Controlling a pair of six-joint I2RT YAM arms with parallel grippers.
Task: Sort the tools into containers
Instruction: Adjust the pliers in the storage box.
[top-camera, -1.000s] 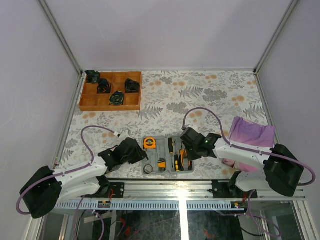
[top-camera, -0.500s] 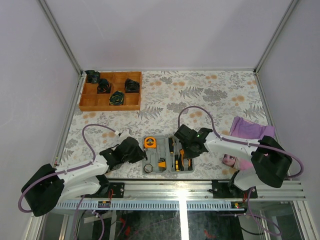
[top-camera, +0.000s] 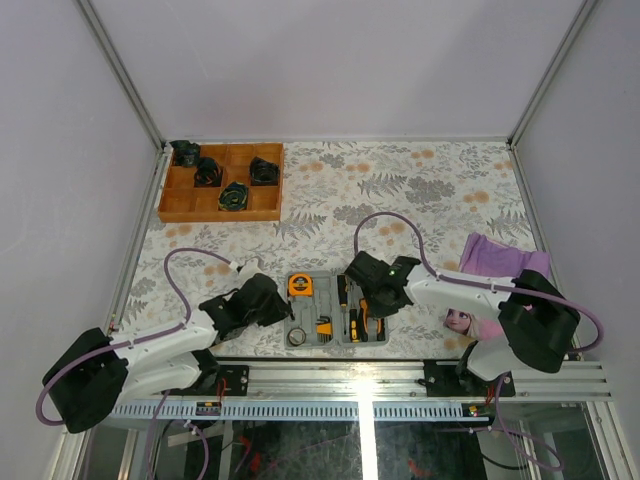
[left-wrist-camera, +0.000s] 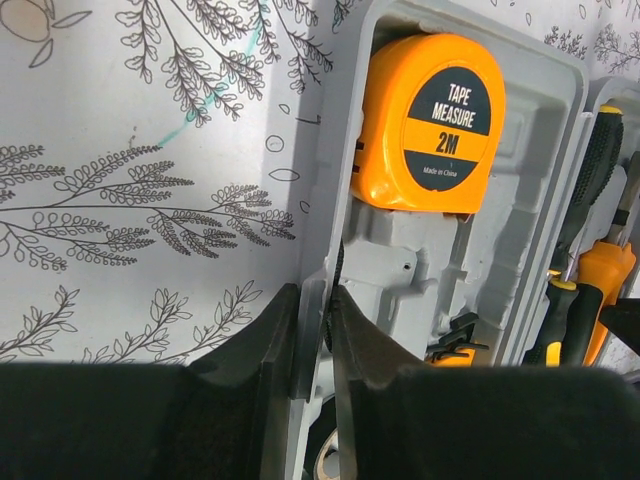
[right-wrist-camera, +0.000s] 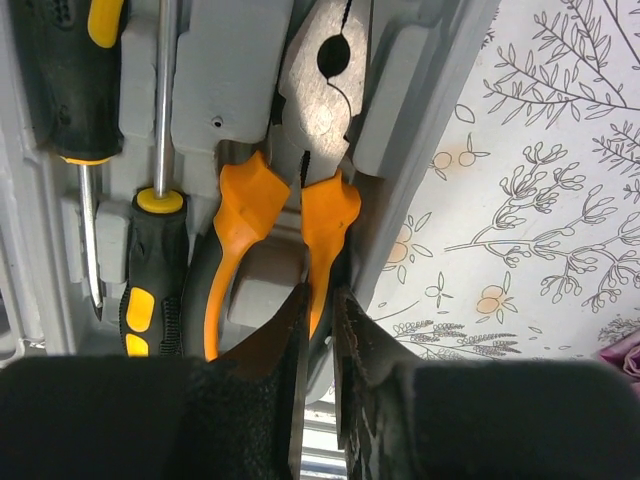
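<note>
The grey case (top-camera: 336, 275) lies open flat near the front edge. An orange tape measure (left-wrist-camera: 430, 125) sits in a recess of its left half (left-wrist-camera: 520, 200). In the right half (right-wrist-camera: 225, 90) lie orange-handled pliers (right-wrist-camera: 320, 90) and two black-and-yellow screwdrivers (right-wrist-camera: 155, 260). My left gripper (left-wrist-camera: 315, 300) is shut on the case's left rim, one finger outside and one inside. My right gripper (right-wrist-camera: 323, 295) pinches the pliers' right orange handle. From above, the left gripper (top-camera: 283, 305) and right gripper (top-camera: 372, 300) flank the case.
A wooden divided tray (top-camera: 222, 182) with black items stands at the back left. A purple cloth (top-camera: 505, 262) lies right of the case, beside my right arm. The metal rail (top-camera: 360, 375) runs just in front of the case's near side.
My right arm has swung left, turning its gripper and uncovering more cloth. The left gripper has narrowed onto the left rim.
</note>
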